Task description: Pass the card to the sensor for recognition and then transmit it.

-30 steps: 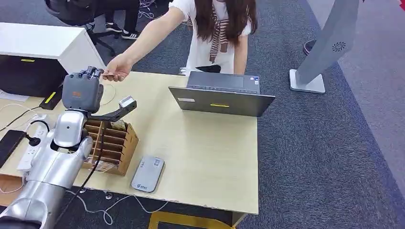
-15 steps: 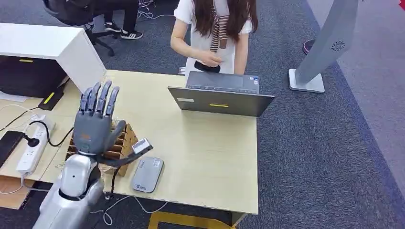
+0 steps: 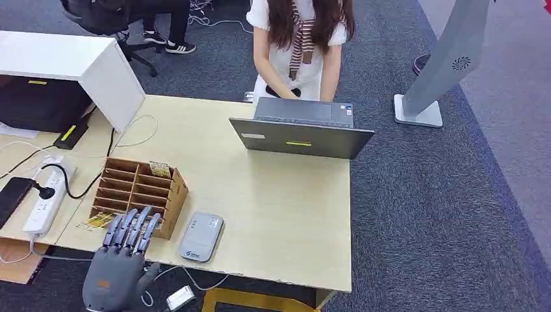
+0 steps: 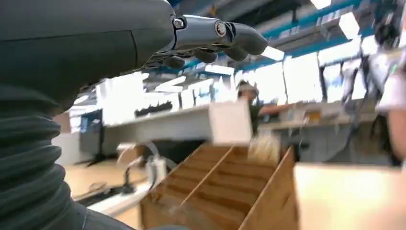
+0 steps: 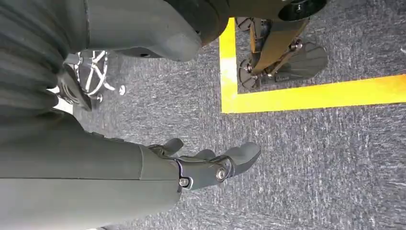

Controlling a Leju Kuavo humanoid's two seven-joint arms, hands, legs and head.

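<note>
The left hand (image 3: 120,270) hung at the near table (image 3: 273,214) edge, fingers straight and apart, holding nothing, just beside the wooden organizer (image 3: 140,195). The grey sensor (image 3: 201,237) lay right of it. The right hand (image 5: 206,165) was empty over carpet, fingers loosely spread. The card's place could not be told.

Beige table (image 3: 273,214): grey laptop (image 3: 300,129) open at far edge, facing a person (image 3: 299,39) in white top sitting behind it; wooden slotted organiser (image 3: 138,193) near front left; white power strip (image 3: 47,198) with black plug at left edge; white cabinet (image 3: 71,62) beyond; grey kiosk stand (image 3: 438,71) on carpet, right.
</note>
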